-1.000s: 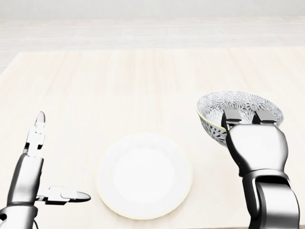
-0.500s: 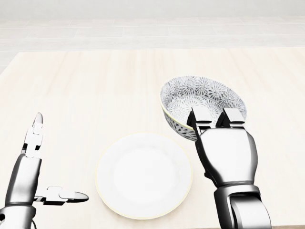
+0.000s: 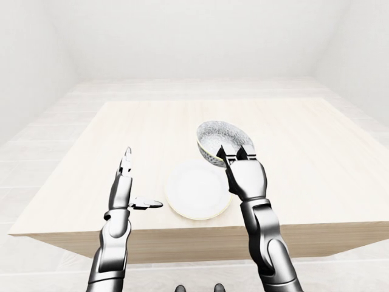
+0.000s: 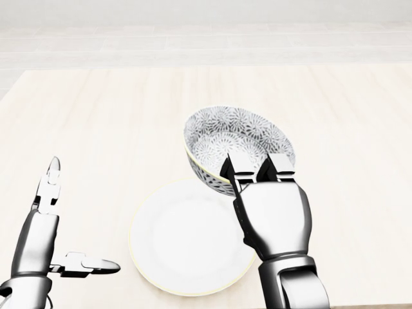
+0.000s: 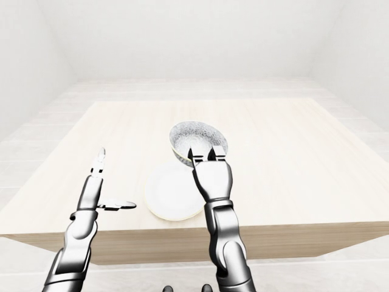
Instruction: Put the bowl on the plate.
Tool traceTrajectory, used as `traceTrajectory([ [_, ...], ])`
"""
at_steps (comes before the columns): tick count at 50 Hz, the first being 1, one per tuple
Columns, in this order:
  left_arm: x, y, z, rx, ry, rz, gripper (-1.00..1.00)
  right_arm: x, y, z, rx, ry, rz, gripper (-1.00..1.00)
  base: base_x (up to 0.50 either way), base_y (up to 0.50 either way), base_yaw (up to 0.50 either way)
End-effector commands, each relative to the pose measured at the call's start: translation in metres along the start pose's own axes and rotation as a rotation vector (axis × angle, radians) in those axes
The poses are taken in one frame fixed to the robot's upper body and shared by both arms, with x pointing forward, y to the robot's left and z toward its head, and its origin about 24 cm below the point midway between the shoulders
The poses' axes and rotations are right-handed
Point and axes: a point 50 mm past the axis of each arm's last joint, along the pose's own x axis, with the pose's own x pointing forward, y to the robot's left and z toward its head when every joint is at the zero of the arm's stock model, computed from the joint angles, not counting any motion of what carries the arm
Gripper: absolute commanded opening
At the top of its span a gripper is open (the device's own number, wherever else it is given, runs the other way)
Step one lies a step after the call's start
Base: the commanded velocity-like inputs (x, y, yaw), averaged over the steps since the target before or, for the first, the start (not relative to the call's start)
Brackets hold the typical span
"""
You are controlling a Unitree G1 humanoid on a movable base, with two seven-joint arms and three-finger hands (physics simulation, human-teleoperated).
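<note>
— Where is the bowl?
— The patterned bowl (image 4: 239, 135) is at the centre of the head view, and its lower side overlaps the upper right edge of the white plate (image 4: 183, 241). It tips slightly, so the grey floral inside shows. I cannot tell whether its underside touches the plate.
— What has hold of it?
— The right hand (image 4: 273, 215), which comes up from the bottom right of the frame. Two fingers (image 4: 237, 166) hook over the bowl's lower rim and clamp on the wall. The thumb is hidden behind the bowl.
— And the plate?
— It lies flat in the lower middle of the frame, on the pale wooden table (image 4: 96, 109), near the table's lower edge.
— The other hand?
— The left hand (image 4: 38, 235) is at the lower left, well apart from the plate and holding nothing. Its fingers are spread: one points straight up, and the thumb points right toward the plate.
— Anything beyond the table?
— In the left-eye view, a pale tiled floor (image 3: 36, 152) and plain white walls.
</note>
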Motion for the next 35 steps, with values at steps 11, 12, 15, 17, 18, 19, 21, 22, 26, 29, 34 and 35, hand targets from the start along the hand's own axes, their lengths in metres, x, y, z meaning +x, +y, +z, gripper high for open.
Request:
traceTrajectory([
  [11,0.001,-0.003,0.000,0.011,0.000,-0.004,1.00,-0.010,0.004,0.013,0.038,-0.045,-0.046,-1.00,0.00,0.00,0.00],
  [12,0.001,-0.003,0.000,0.010,-0.001,-0.004,1.00,-0.010,0.005,0.013,0.039,-0.044,-0.045,-1.00,0.00,0.00,0.00],
  [15,0.001,-0.003,0.000,0.010,0.000,-0.003,1.00,-0.010,0.007,0.012,0.041,-0.043,-0.041,-1.00,0.00,0.00,0.00],
  [17,0.000,-0.003,0.000,0.011,0.002,-0.004,1.00,-0.010,0.009,0.012,0.042,-0.042,-0.039,-1.00,0.00,0.00,0.00],
  [18,0.000,-0.004,-0.001,0.012,0.003,-0.004,1.00,-0.011,0.008,0.013,0.043,-0.046,-0.042,-1.00,0.00,0.00,0.00],
  [19,0.000,-0.004,0.000,0.013,0.003,-0.005,1.00,-0.012,0.007,0.014,0.050,-0.051,-0.044,-1.00,0.00,0.00,0.00],
  [21,0.000,-0.004,0.000,0.014,0.002,-0.004,1.00,-0.013,0.008,0.015,0.048,-0.052,-0.041,-1.00,0.00,0.00,0.00],
  [22,0.000,-0.004,0.000,0.014,-0.001,-0.004,1.00,-0.015,0.010,0.015,0.038,-0.054,-0.035,-1.00,0.00,0.00,0.00],
  [26,-0.001,-0.003,0.003,0.011,-0.014,-0.003,1.00,-0.018,0.009,0.018,0.042,-0.063,-0.035,-1.00,0.00,0.00,0.00],
  [29,-0.001,-0.003,0.004,0.012,-0.014,-0.003,1.00,-0.018,0.009,0.019,0.045,-0.066,-0.034,-1.00,0.00,0.00,0.00],
  [34,-0.001,-0.003,0.003,0.013,-0.013,-0.003,1.00,-0.018,0.011,0.018,0.043,-0.063,-0.027,-1.00,0.00,0.00,0.00],
  [35,-0.001,-0.003,0.004,0.013,-0.014,-0.002,1.00,-0.018,0.011,0.018,0.045,-0.064,-0.025,-1.00,0.00,0.00,0.00],
])
